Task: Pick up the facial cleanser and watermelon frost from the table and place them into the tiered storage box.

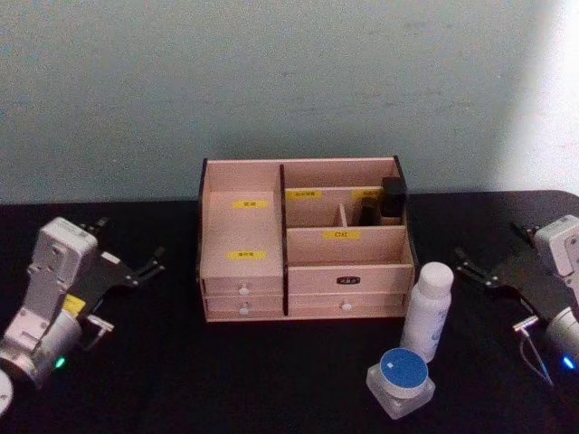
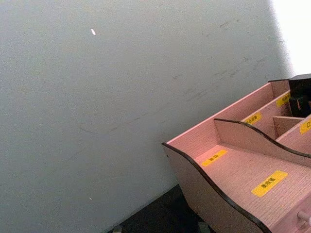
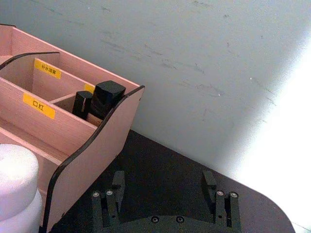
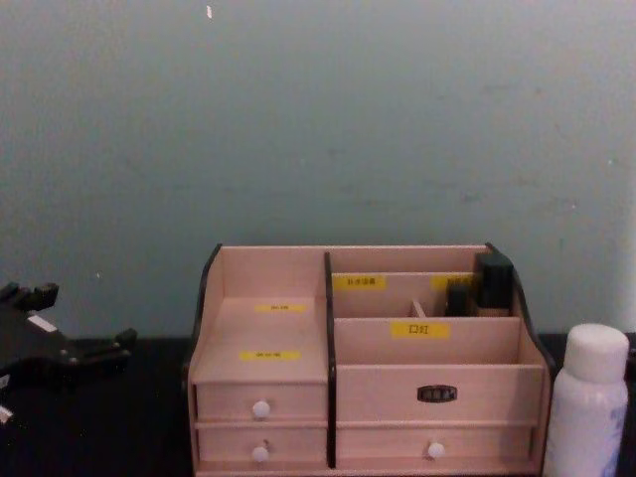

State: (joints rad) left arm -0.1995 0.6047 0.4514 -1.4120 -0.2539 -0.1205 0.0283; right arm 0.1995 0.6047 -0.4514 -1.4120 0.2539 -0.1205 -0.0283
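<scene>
Arms flank the tiered storage box [image 1: 237, 237], left gripper [image 1: 131, 241] and right gripper [image 1: 488, 247] both spread wide, angled inward.

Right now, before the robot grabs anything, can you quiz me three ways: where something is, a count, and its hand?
1. Where is the blue-lidded jar? A) in a drawer B) on the table before the white bottle C) in a top compartment
2. How many white knobs does the storage box show? A) one B) three C) seven
3. How is the right hand? A) open, empty B) shut on the bottle C) shut on the jar
1 B: it sits on the table, nearer the robot than the bottle. 2 B: two on the left drawers, one on the right. 3 A: its fingers stand apart, nothing between.
</scene>
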